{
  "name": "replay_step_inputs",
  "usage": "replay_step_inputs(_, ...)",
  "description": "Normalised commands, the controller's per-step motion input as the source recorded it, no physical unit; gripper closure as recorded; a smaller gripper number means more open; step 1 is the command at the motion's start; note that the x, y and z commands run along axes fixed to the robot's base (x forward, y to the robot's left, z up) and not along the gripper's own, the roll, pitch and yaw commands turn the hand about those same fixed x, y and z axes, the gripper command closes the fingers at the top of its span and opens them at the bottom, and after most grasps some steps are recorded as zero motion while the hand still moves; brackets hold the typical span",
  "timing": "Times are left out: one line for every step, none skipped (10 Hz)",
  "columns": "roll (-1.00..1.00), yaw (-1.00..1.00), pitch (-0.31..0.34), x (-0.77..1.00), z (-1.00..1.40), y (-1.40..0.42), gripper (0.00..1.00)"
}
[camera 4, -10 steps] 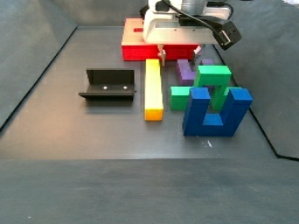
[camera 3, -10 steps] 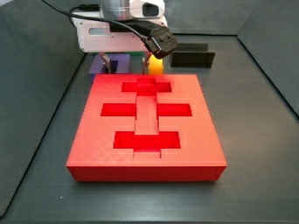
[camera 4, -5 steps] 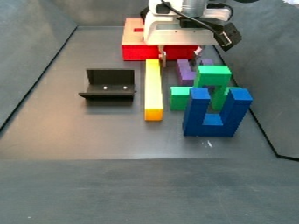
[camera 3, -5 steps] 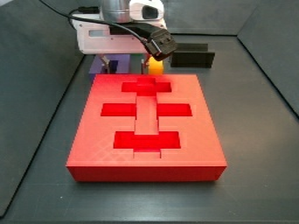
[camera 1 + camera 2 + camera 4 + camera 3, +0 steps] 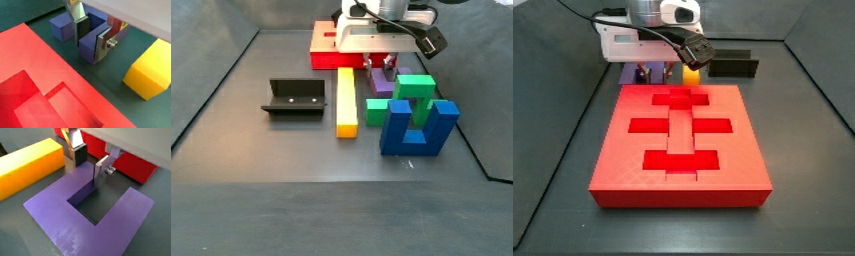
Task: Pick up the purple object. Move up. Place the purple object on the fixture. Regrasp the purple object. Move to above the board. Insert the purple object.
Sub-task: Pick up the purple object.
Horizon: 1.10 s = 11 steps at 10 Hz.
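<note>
Gripper [image 5: 87, 162] in wrist view: fingers straddled one prong of purple object [image 5: 80, 220], jaws closing, contact unclear | side view: purple object [image 5: 382, 80] lay flat between board [image 5: 329, 48] and green block [image 5: 412, 88], fixture [image 5: 294, 97] well apart beyond yellow bar [image 5: 346, 100]

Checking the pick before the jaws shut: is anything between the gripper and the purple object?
Nothing visible is. In both wrist views the gripper is down at the purple object, one finger in its notch and the other outside the prong. The yellow bar lies beside it, clear of the fingers.
</note>
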Motion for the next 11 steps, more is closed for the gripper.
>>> replay_step_inputs(0.0, 0.0, 0.0, 0.0, 0.0, 0.0, 1.0)
replay_step_inputs(0.0, 0.0, 0.0, 0.0, 0.0, 0.0, 1.0)
replay_step_inputs(0.0, 0.0, 0.0, 0.0, 0.0, 0.0, 1.0)
replay_step_inputs(0.0, 0.0, 0.0, 0.0, 0.0, 0.0, 1.0)
replay_step_inputs(0.0, 0.0, 0.0, 0.0, 0.0, 0.0, 1.0)
replay_step_inputs(0.0, 0.0, 0.0, 0.0, 0.0, 0.0, 1.0)
replay_step_inputs(0.0, 0.0, 0.0, 0.0, 0.0, 0.0, 1.0)
replay_step_inputs(0.0, 0.0, 0.0, 0.0, 0.0, 0.0, 1.0)
replay_step_inputs(0.0, 0.0, 0.0, 0.0, 0.0, 0.0, 1.0)
replay_step_inputs(0.0, 0.0, 0.0, 0.0, 0.0, 0.0, 1.0)
replay_step_inputs(0.0, 0.0, 0.0, 0.0, 0.0, 0.0, 1.0)
